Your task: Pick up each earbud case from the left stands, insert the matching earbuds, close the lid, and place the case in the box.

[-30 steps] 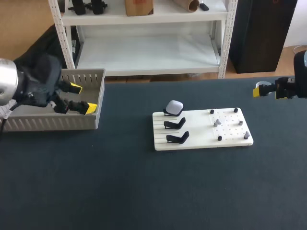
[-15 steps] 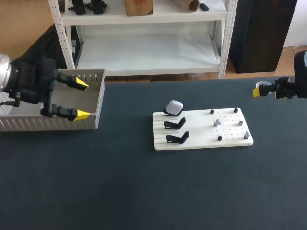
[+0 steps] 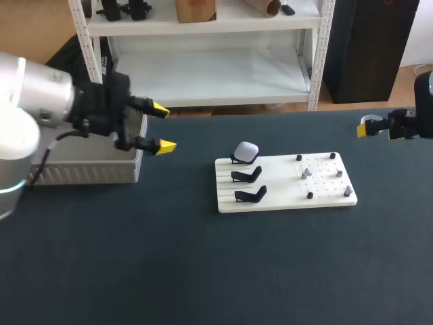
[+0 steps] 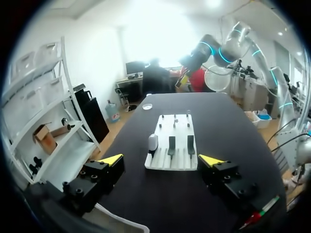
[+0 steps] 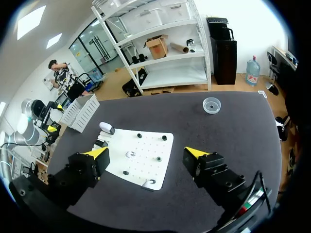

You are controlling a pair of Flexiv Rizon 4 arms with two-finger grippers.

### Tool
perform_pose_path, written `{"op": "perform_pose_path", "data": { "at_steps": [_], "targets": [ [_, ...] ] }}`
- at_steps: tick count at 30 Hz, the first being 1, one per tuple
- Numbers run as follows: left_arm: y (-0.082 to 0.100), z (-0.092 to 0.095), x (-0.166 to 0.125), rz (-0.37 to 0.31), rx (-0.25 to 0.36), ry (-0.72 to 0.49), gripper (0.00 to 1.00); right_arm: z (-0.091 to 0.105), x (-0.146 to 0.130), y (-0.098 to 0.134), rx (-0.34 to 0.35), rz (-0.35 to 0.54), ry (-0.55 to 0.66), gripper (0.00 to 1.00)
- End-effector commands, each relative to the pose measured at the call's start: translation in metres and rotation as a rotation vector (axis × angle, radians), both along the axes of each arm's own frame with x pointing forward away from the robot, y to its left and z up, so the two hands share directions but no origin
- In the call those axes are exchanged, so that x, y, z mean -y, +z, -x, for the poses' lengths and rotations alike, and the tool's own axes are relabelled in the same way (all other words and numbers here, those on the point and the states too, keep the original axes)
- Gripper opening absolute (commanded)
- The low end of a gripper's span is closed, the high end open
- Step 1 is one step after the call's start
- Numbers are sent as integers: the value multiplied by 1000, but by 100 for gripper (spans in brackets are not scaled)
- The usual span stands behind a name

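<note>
While on stand point(image 3: 235, 160), case point(image 3: 246, 150) lengthwise left-right.

Counter point(image 3: 203, 271): board point(image 3: 277, 184) at centre, box point(image 3: 88, 175) at far left. On board: stands point(image 3: 247, 176) left, earbud case point(image 3: 246, 150) on rearmost; earbuds point(image 3: 306, 173) right.

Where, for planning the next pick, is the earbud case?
Head view: the earbud case sits on the farthest of three black stands, at the left end of the white board.
</note>
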State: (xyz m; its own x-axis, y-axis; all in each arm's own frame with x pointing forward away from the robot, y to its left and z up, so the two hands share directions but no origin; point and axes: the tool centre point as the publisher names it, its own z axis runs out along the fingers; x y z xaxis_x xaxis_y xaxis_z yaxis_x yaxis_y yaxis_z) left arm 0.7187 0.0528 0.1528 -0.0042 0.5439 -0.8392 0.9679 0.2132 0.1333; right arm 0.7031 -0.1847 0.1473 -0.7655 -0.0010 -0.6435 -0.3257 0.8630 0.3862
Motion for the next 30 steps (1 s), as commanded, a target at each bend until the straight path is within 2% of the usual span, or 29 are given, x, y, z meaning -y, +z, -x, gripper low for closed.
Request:
{"op": "perform_pose_path", "data": {
  "at_steps": [1,3,5,20,21,23,30],
  "targets": [
    [-40,-31,48,5,24,25,100,2,0,2,-1,4,-4,100],
    [-48,-35,56,53,25,63,100,2,0,2,-1,4,-4,100],
    [-53,-35,61,71,17,63,100,2,0,2,-1,4,-4,100],
    [-53,-35,61,71,17,63,100,2,0,2,-1,4,-4,100],
    [-59,-38,68,79,-16,-2,100,2,0,2,-1,4,-4,100],
    [-64,-43,77,80,-17,28,100,2,0,2,-1,4,-4,100],
    [-85,-62,103,65,-61,-5,100,2,0,2,-1,4,-4,100]
  ]
}}
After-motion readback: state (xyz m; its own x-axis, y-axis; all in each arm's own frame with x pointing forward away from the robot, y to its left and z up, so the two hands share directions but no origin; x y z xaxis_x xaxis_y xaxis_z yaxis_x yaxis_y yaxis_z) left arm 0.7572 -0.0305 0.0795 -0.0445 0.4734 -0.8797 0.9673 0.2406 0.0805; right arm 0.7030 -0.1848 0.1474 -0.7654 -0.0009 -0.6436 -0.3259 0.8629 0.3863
